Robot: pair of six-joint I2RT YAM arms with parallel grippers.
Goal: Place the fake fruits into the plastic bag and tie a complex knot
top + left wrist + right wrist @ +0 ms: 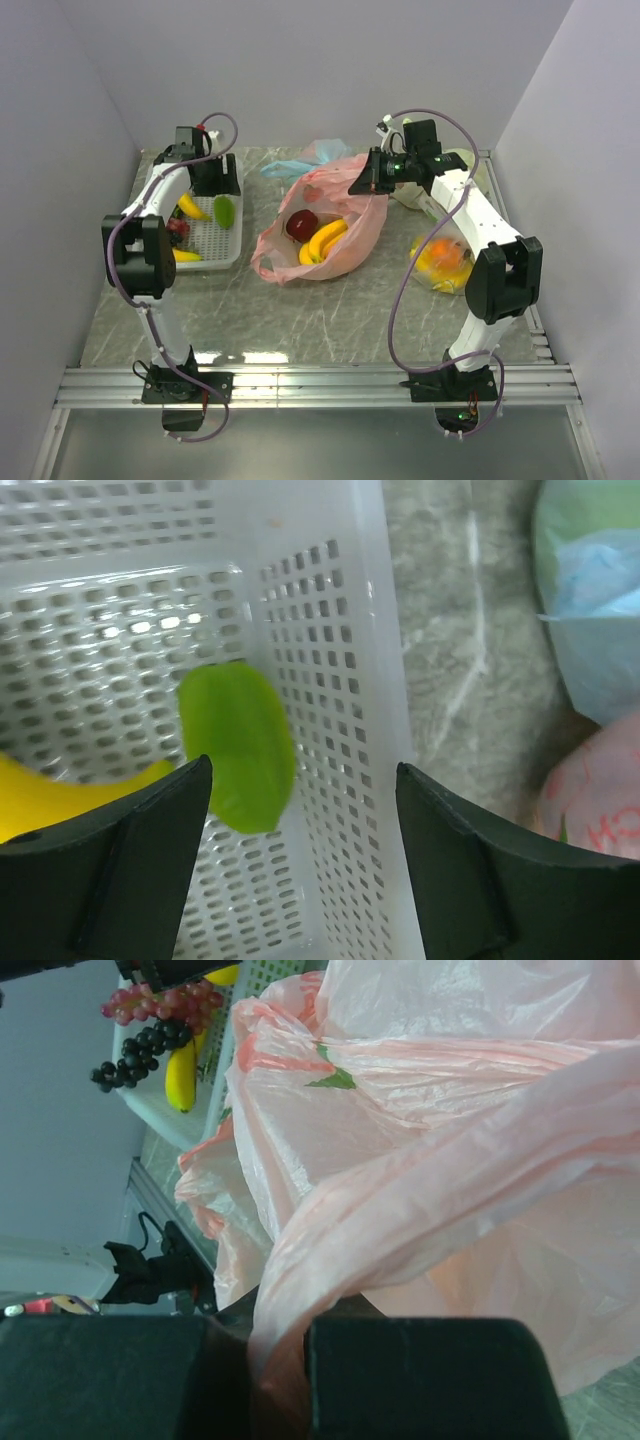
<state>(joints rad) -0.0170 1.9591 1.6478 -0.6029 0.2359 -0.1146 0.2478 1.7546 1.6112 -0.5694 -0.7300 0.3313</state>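
Right end effector point(278, 1360) clamps bag point(450, 1160) over marbled table point(330, 310)

Desk point(300, 310): grey marbled top.
- Left rear: white perforated basket point(215, 263).
- Centre: pink plastic bag point(365, 230), slumped, mouth open.
- Just behind it, touching: light blue bag point(290, 168).
- Right rear corner: pale bag point(465, 160), mostly hidden.
- Right side: clear bag point(440, 262) of orange and yellow fruit.
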